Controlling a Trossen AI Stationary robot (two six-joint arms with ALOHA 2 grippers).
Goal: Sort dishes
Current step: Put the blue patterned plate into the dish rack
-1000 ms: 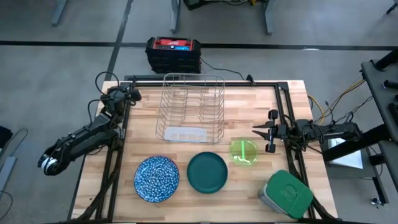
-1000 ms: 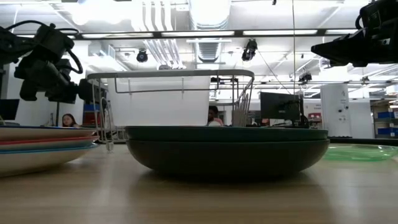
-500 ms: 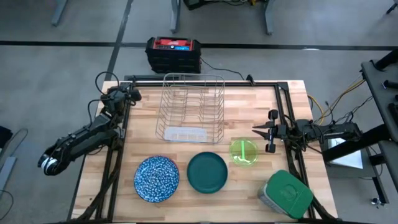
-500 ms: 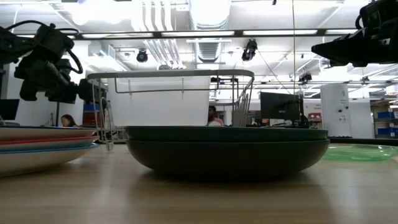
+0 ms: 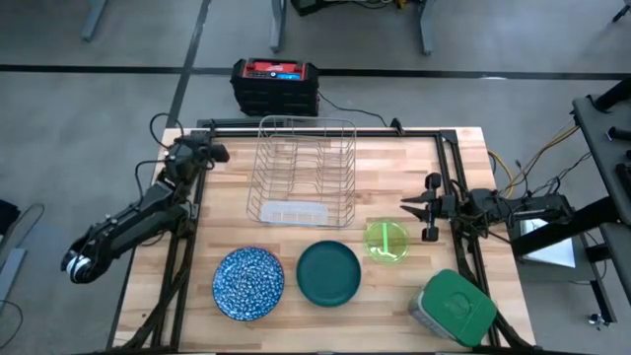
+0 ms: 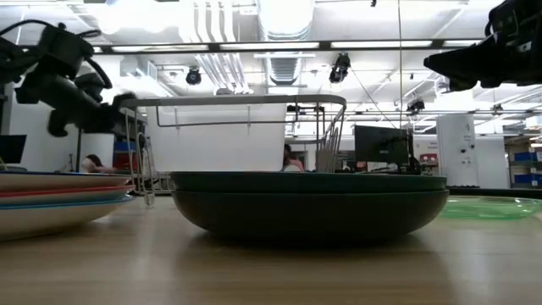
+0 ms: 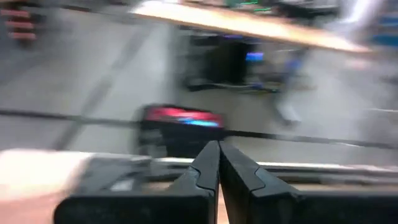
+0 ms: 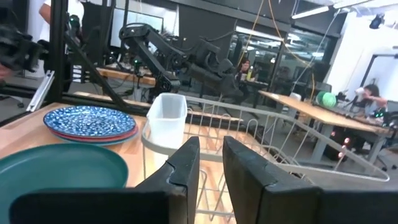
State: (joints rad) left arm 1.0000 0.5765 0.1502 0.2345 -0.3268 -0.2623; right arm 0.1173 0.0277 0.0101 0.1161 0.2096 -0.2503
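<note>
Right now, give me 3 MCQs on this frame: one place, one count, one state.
1. Where is the neon-green plate?
A. inside the wire rack
B. on the table between the dark green plate and the right gripper
C. on the blue-speckled plate

2. How many dishes stand in the wire rack?
A. none
B. two
C. four

3. How are the left gripper's fingers?
A. wide open
B. shut with nothing between them
C. shut on a plate

Answers:
1 B: the high view shows it right of the dark green plate, just left of the right gripper.
2 A: only its white tray shows inside, and the blue-speckled plate lies on the table.
3 B: the left wrist view shows the left gripper with fingertips together, holding nothing.
</note>
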